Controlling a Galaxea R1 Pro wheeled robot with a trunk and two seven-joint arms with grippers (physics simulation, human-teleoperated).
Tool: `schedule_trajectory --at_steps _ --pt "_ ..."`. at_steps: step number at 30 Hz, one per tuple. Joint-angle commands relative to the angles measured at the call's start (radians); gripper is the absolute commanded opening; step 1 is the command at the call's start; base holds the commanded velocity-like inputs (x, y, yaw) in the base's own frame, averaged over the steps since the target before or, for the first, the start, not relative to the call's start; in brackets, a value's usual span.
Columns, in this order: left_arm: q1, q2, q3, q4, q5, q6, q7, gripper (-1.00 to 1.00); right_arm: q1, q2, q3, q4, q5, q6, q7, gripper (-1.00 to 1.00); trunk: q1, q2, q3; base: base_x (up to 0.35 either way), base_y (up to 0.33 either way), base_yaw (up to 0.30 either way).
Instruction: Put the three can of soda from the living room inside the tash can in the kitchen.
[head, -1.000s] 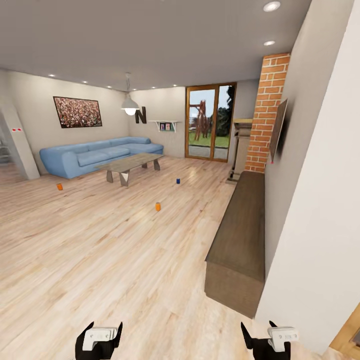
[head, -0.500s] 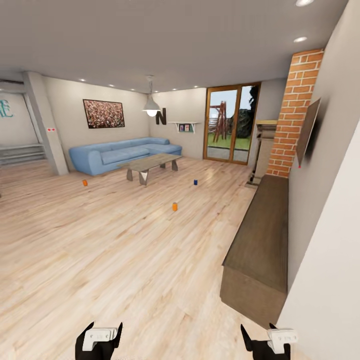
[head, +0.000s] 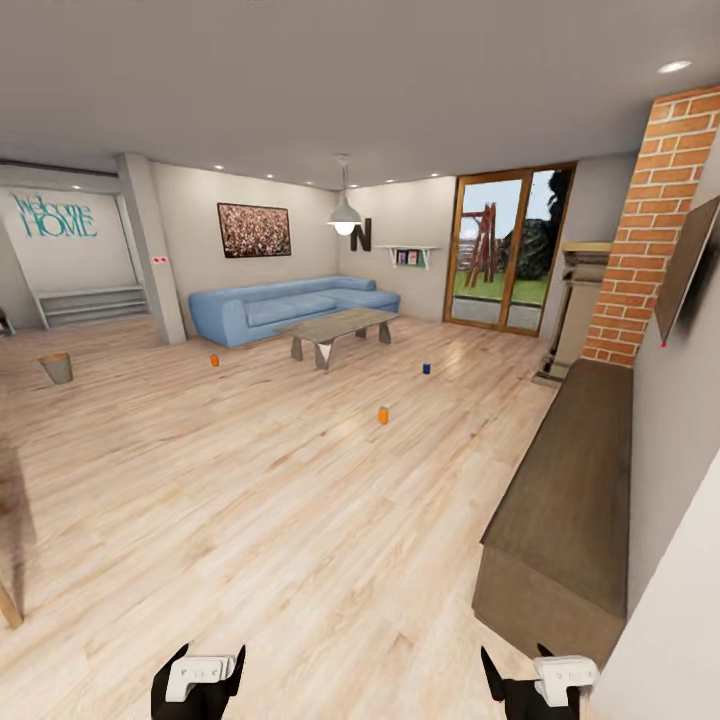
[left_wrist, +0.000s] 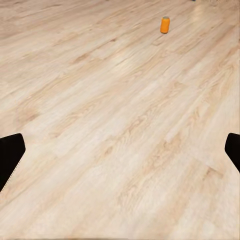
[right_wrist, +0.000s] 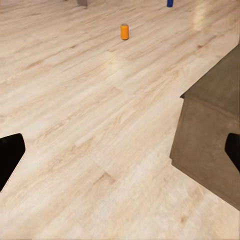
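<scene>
Three soda cans stand upright on the light wood floor of the living room: an orange can (head: 383, 415) mid-floor, another orange can (head: 214, 361) near the blue sofa (head: 290, 305), and a dark blue can (head: 426, 368) right of the low table (head: 338, 328). The near orange can also shows in the left wrist view (left_wrist: 164, 24) and the right wrist view (right_wrist: 124, 31), with the blue can (right_wrist: 170, 3) beyond it. A small tapered trash can (head: 57, 368) stands on the floor far left. My left gripper (head: 198, 672) and right gripper (head: 537, 676) hang low, open and empty, far from the cans.
A long brown low cabinet (head: 570, 490) runs along the right wall, close to my right gripper, also in the right wrist view (right_wrist: 212, 125). A brick chimney (head: 650, 240) and glass doors (head: 505, 250) lie behind. A wooden leg (head: 8, 606) shows at the left edge.
The whole view has swung left: sofa, table and cans slid right in the picture, and the trash can and "Welcome Home" wall came into sight. Both grippers stay as they were.
</scene>
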Motion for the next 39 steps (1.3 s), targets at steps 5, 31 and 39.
schedule_trajectory --at_steps 5,31,39 --pt "0.0 0.0 -0.001 0.0 -0.001 0.0 0.001 1.0 0.0 0.001 0.0 0.001 0.001 -0.001 0.0 1.0 0.0 0.0 0.001 0.0 0.0 0.256" --pt "0.0 0.0 -0.003 0.002 -0.003 0.0 0.002 1.0 0.0 0.001 0.0 0.001 0.0 -0.002 0.0 1.0 0.0 0.0 0.002 0.0 0.0 0.19" --pt "0.0 0.0 -0.003 0.002 -0.003 0.0 0.002 1.0 0.0 0.001 0.0 0.001 0.0 -0.002 0.0 1.0 0.0 0.0 0.002 0.0 0.0 0.009"
